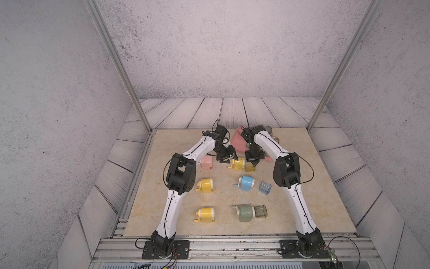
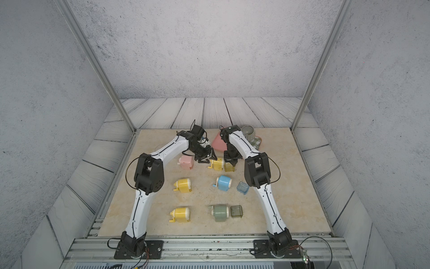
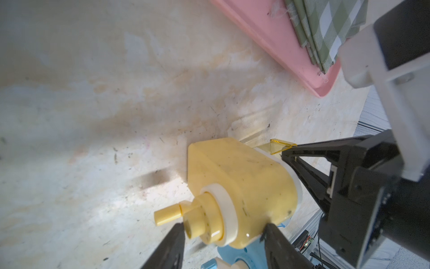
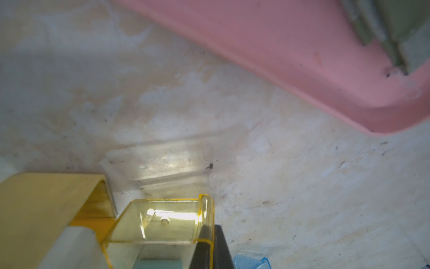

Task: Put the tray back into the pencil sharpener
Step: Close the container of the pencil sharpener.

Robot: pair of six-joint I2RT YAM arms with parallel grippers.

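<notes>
The tray is being slid in. The yellow sharpener point(image 1: 238, 164) lies in the upper middle of the tabletop point(image 1: 221, 198). Its clear yellow tray point(image 1: 249, 168) touches its right end, seemingly skewed at the slot and mostly outside. The left fingers point(image 3: 167, 249), partly spread, grip the sharpener near its crank end, apparently bracing it. The right fingers point(image 4: 221, 251), nearly closed, seem to pinch the tray's thin outer wall. Next, I judge, the tray needs squaring to the slot, then a straight push inward. The slot mouth is hard to make out in both top views. Both pairs of fingers are cut off at the lower edge of the wrist views.
</notes>
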